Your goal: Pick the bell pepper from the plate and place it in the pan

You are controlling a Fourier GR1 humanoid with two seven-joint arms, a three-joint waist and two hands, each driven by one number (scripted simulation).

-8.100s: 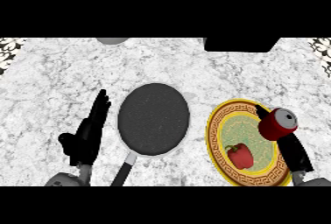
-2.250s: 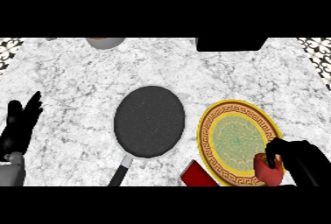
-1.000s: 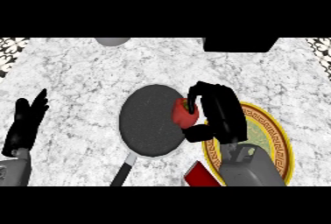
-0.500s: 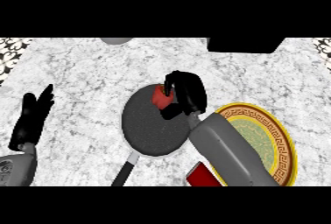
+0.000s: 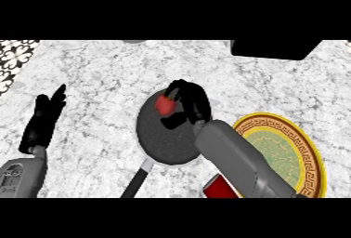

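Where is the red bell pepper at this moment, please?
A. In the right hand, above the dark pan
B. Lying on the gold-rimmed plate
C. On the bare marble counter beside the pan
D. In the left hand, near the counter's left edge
A: the right hand curls round the bell pepper over the far part of the pan, while the plate holds no pepper.

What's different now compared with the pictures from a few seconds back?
The right hand took the bell pepper off the plate, its fingers curled round it, and carried it leftward; it now holds it over the far part of the pan. The plate now shows no pepper. The left hand drifted a little but stays open at the left. Pan and plate have not moved.
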